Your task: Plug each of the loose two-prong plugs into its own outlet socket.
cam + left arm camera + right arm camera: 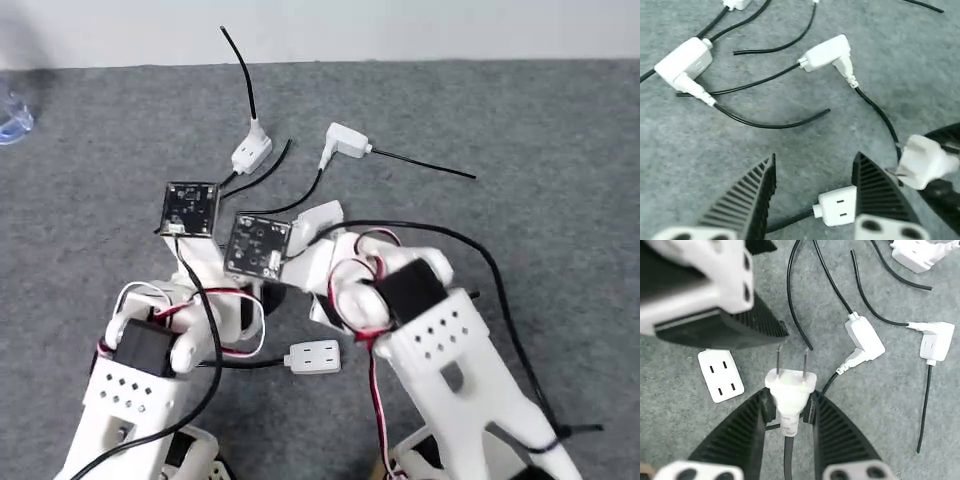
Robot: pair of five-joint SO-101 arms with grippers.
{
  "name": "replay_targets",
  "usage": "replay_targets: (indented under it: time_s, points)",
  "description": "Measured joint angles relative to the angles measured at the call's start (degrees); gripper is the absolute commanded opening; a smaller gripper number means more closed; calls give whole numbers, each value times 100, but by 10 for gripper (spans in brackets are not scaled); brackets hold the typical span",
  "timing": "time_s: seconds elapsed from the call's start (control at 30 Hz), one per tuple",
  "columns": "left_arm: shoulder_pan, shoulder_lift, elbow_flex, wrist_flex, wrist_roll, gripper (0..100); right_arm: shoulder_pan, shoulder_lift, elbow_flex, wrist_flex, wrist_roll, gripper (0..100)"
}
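Observation:
My right gripper (790,397) is shut on a white two-prong plug (790,385), whose prongs point away from the wrist, well above the carpet. A white outlet socket (720,375) with two pairs of slots lies flat below the plug. My left gripper (815,165) stands open over the carpet, and a white socket end (837,206) on a black cord lies on the carpet below its fingers. The held plug (922,162) hangs close beside the left gripper's finger (875,192). In the high view a white outlet block (313,356) lies between the left arm (140,350) and the right arm (420,300).
Farther out on the grey carpet lie two plug-and-socket pairs, one (250,150) beside the other (343,142), each joined and trailing thin black cords. Loose cords (775,122) curl across the floor ahead of the grippers. A clear object (12,115) sits at the far left edge.

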Motion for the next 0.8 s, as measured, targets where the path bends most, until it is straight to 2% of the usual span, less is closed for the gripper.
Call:
replay_targets:
  time_s: [0.17,0.3,0.6,0.8]
  points:
    - [167,-352,0,9,-105,232,-9,-475,510,-246,0,9]
    - [352,-1371,316,26,-299,234,-9,-765,818,-290,0,9]
    - [404,-4633,2848,-826,-791,232,-35,-1486,853,-290,-149,9]
    - [404,-4879,2954,-897,-870,234,-97,-1398,853,-290,-211,9]
